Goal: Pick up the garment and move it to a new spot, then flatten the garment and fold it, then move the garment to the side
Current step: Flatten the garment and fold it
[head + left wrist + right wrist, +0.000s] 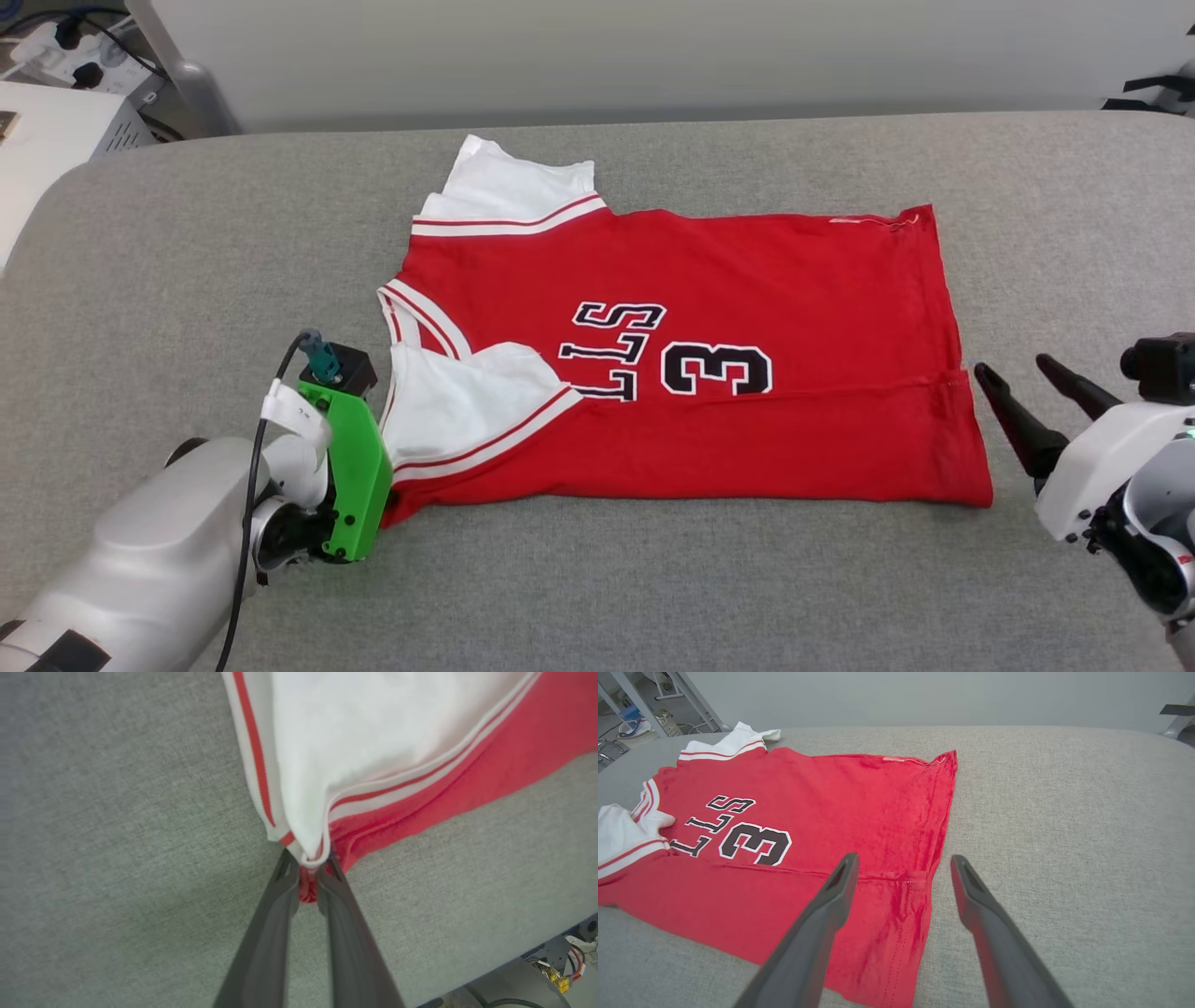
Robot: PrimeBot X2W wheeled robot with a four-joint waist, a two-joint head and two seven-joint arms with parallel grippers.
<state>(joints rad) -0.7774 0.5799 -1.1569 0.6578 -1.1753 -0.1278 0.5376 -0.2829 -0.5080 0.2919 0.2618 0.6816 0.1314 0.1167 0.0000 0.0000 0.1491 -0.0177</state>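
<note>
The garment [728, 308] lies on the grey padded surface [597, 579], neck to the left and hem to the right, its near edge folded over. One white sleeve is tucked across the "LLS" lettering beside the "3". In the head view my left gripper [385, 509] is at the garment's near-left corner, its fingers hidden under the green wrist mount. In the left wrist view the left gripper [308, 863] is shut on that corner of the garment [373, 742], pinching white trim and red cloth. My right gripper [1013, 366] stands open just off the hem. In the right wrist view the right gripper [903, 858] hovers over the hem edge of the garment [822, 802].
A white box [56, 140] with cables and a metal pole [187, 75] stand past the surface's far-left corner. A pale wall runs behind. Bare grey surface spreads left, right and in front of the shirt.
</note>
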